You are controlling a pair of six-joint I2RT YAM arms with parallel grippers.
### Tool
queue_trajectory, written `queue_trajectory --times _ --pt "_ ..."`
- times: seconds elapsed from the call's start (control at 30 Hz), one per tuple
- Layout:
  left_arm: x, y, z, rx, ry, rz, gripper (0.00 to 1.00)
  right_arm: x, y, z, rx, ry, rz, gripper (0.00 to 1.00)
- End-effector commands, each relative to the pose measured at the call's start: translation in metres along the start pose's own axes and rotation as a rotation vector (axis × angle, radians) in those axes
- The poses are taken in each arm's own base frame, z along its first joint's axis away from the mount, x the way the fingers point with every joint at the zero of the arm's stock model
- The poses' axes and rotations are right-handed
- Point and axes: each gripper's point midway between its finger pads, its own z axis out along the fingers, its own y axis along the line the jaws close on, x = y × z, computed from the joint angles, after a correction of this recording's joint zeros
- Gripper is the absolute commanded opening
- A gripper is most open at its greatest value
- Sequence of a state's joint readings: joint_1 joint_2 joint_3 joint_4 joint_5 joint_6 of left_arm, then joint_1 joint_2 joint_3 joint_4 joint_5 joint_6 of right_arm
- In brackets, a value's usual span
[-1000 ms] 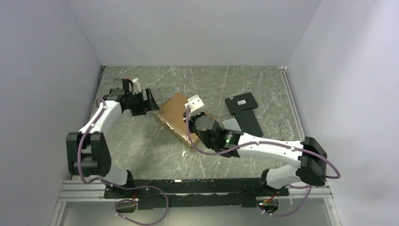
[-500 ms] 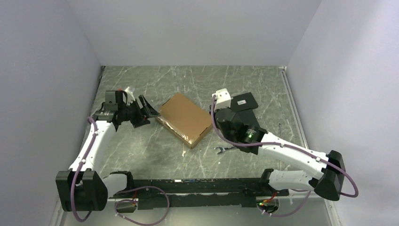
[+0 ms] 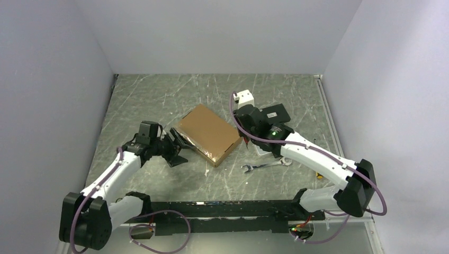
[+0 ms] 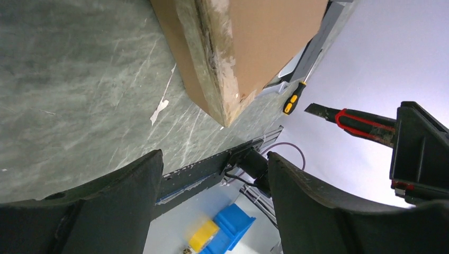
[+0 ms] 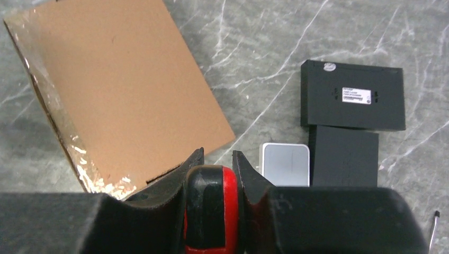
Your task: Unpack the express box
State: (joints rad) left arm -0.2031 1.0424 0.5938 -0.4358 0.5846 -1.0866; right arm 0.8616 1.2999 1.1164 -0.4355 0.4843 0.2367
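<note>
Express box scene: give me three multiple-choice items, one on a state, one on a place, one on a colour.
1. How is the express box? A lid shut flat; B lid raised; C lid torn off.
2. Where is the wrench? A on the box; B leaning on the back wall; C on the table, right of the box's near corner.
3. What colour is the knife handle in the right gripper? A blue; B red and black; C green.
Answers: A, its top lies flat and closed; C, it rests on bare table there; B, the right wrist view shows red and black between the fingers.
</note>
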Motion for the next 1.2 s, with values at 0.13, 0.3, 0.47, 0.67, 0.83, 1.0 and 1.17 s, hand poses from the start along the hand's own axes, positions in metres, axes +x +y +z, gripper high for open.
queue_trajectory --times 0.13,0.3,0.47,0.67,0.83,1.0,1.17 --pt "-0.005 -0.008 0.023 -0.087 0.011 -0.041 0.77 -0.008 -0.003 0.010 -0.045 0.055 0.076 0.00" --pt "-0.005 -0.013 0.023 -0.053 0.012 -0.022 0.77 -0.034 -0.014 0.032 -0.065 0.064 0.119 0.00" --pt "0.005 -0.025 0.027 0.063 0.089 0.045 0.77 -0.039 -0.035 0.059 0.091 0.138 -0.002 0.00" --pt "0.006 -0.025 0.013 0.058 0.043 0.154 0.80 -0.028 -0.068 0.096 0.332 0.243 -0.151 0.00" --pt "-0.006 -0.037 -0.020 -0.012 -0.088 0.284 0.82 -0.005 -0.072 0.160 0.340 0.360 -0.248 0.00" --pt "-0.008 -0.049 -0.051 -0.034 -0.158 0.408 0.83 0.010 -0.064 0.203 0.303 0.448 -0.278 0.00" --pt "-0.008 -0.047 -0.071 -0.082 -0.199 0.471 0.86 0.029 -0.058 0.219 0.294 0.501 -0.291 0.08"
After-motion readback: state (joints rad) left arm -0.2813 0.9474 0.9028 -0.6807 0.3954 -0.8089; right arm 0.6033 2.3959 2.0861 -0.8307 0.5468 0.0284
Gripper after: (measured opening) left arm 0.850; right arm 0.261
